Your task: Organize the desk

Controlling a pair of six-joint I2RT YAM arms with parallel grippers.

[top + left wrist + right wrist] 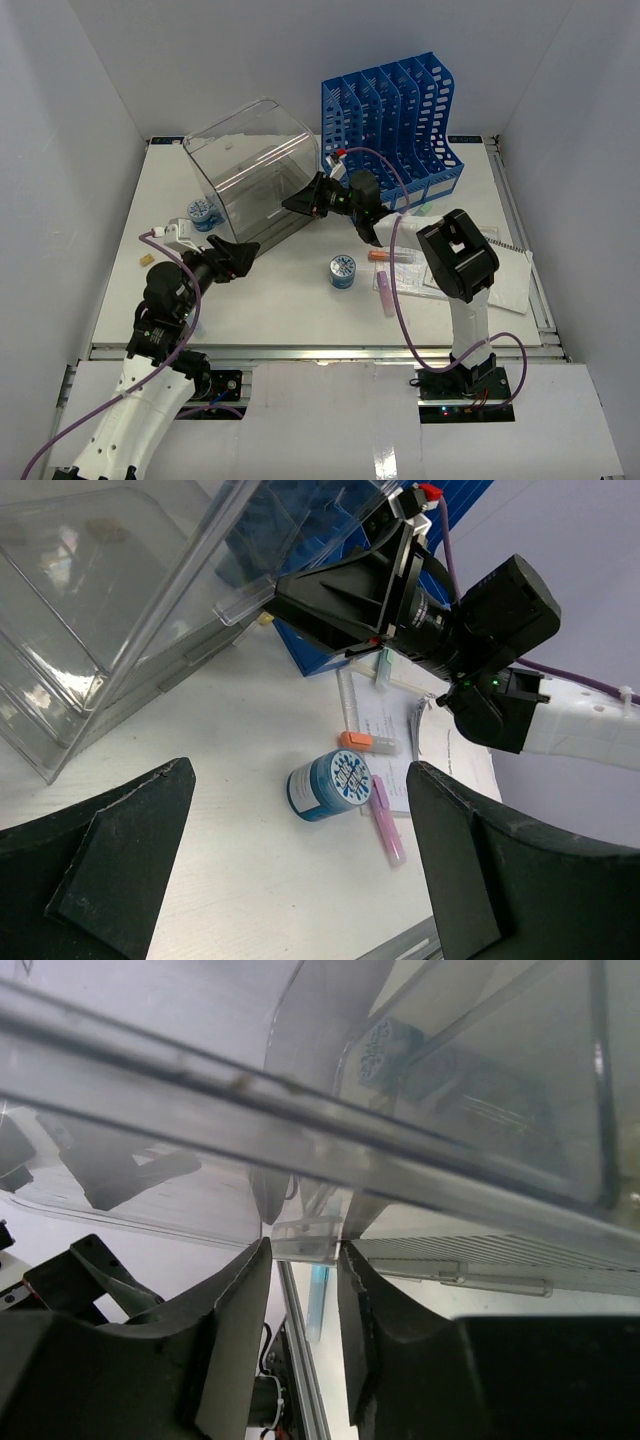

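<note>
The desk [290,305] lies flat within white walls. On it a clear box [250,160] sits tipped, its rim tab pinched by the right gripper [295,204]. The left gripper [252,251] gapes empty beside the box's near corner. A blue rack [400,110] stands behind; a jar [342,271], a pink marker [386,295] and papers [505,278] lie nearby.

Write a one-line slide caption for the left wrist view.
The right gripper clamps the edge of the clear box, with a blue-lidded jar and pink marker on the white desk nearby.

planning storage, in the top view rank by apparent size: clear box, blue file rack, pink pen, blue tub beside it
1. clear box, blue file rack: look alike, unranked
2. blue tub
3. pink pen
</note>
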